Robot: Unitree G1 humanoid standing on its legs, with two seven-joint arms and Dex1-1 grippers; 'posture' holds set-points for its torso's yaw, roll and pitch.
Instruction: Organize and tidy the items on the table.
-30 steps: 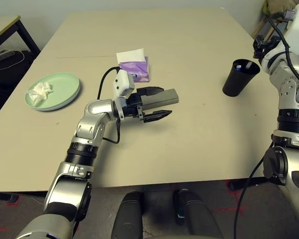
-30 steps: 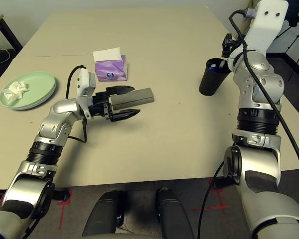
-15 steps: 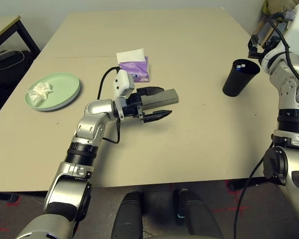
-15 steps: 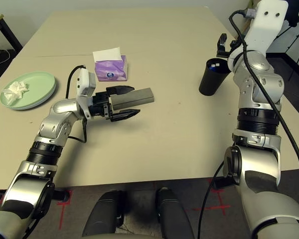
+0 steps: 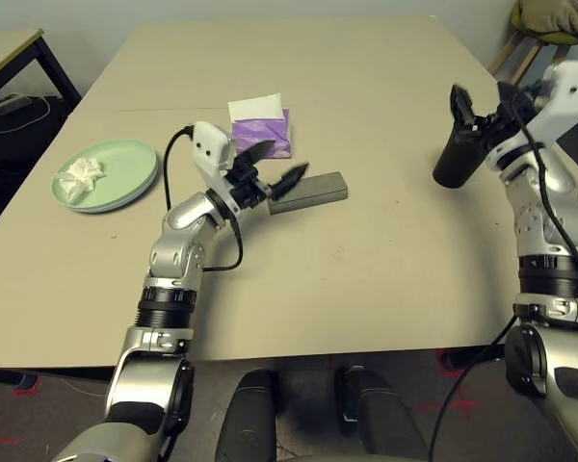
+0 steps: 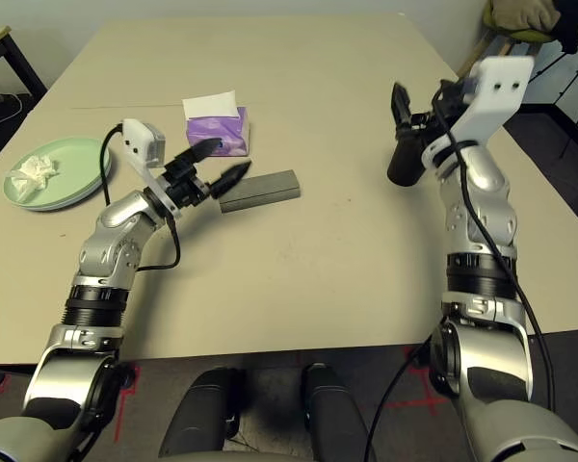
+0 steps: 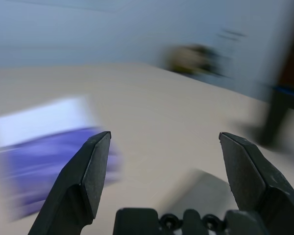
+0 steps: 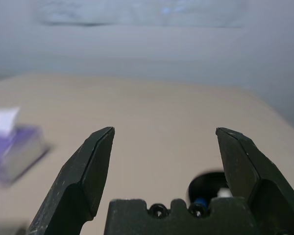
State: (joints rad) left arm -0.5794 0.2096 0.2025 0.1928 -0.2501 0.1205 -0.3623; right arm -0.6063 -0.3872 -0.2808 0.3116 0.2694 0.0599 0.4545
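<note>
Hovering left gripper point(image 5: 275, 166) spread above glasses case point(image 5: 308, 192), empty

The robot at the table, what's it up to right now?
It is tidying and holds nothing. The left gripper is open above the grey glasses case, beside the purple tissue box. The right gripper is open by the black cup. A crumpled tissue sits on the green plate.

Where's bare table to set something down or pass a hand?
Free: the near strip in front of the grey case, the stretch between case and black cup, and the far half behind the purple tissue box. Crowded: around box, case and open left gripper; the green plate holds a tissue.
</note>
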